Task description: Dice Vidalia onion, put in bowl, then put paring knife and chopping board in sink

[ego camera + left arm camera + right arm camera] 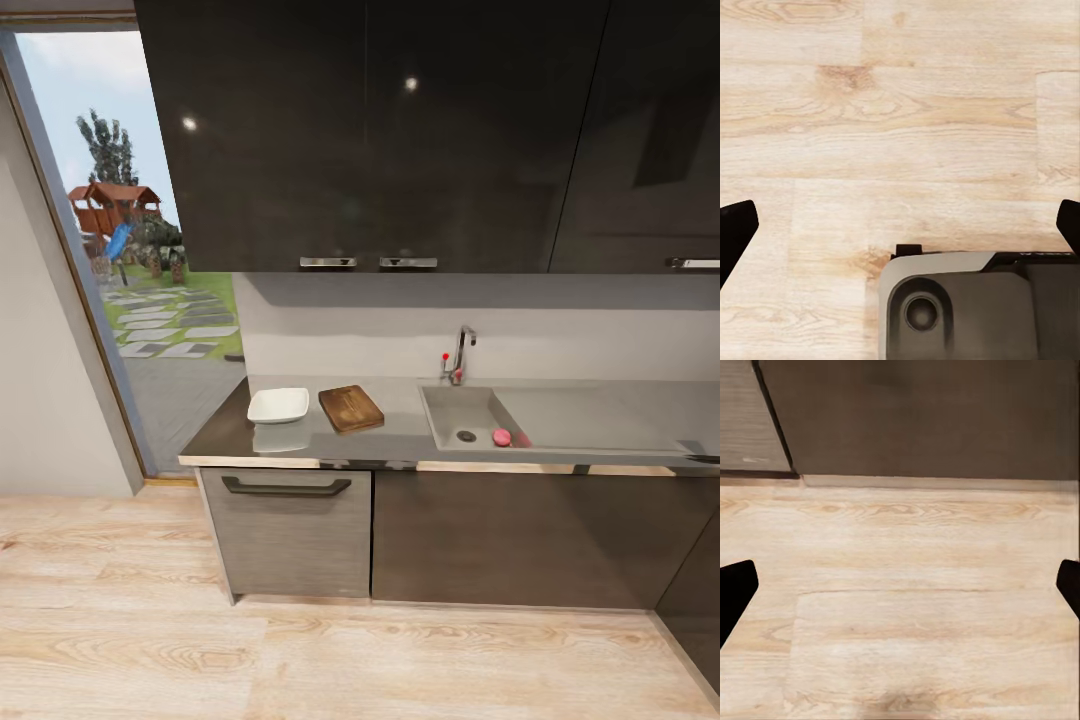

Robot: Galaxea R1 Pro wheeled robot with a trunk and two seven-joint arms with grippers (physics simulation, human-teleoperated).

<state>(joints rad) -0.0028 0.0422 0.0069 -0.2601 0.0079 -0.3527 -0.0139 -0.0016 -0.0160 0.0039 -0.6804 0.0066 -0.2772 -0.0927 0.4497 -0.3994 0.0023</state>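
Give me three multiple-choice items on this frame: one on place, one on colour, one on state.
1. Where is the Vidalia onion?
A. in the sink, beside the drain
B. on the chopping board
C. in the bowl

2. What colour is the bowl?
A. brown
B. white
C. red

3. What is the state of the chopping board?
A. leaning in the sink
B. flat on the countertop, bare
C. stacked on the bowl

Answers: 1 A, pink bulb lies in the basin; 2 B, it renders white; 3 B, it lies flat right of the bowl.

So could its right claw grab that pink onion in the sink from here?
Probably not yet. The right claw hangs open over the wooden floor, while the onion sits in the sink just ahead.
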